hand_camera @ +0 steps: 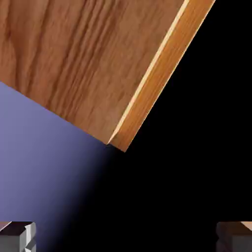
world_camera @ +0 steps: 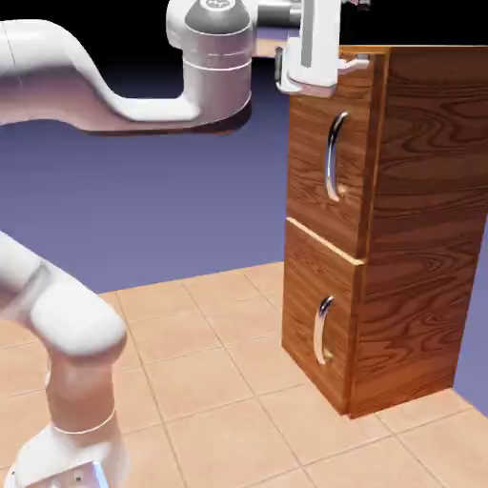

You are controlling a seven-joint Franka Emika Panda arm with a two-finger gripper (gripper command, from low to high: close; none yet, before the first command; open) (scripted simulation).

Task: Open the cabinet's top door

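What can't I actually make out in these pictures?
- Cabinet's back: turned away from the camera in the exterior view.
- Upper end of the robot arm: cut off by the exterior view's top edge.
- Both finger tips: cut off by the hand view's bottom edge.
- Door handles: outside the hand view's frame.

The cabinet (world_camera: 424,210) is reddish-brown with dark wavy grain; its curved handles (world_camera: 332,157) are silver, the floor (world_camera: 205,376) below it tan with pale grid lines, the backdrop (world_camera: 181,210) behind it blue-violet
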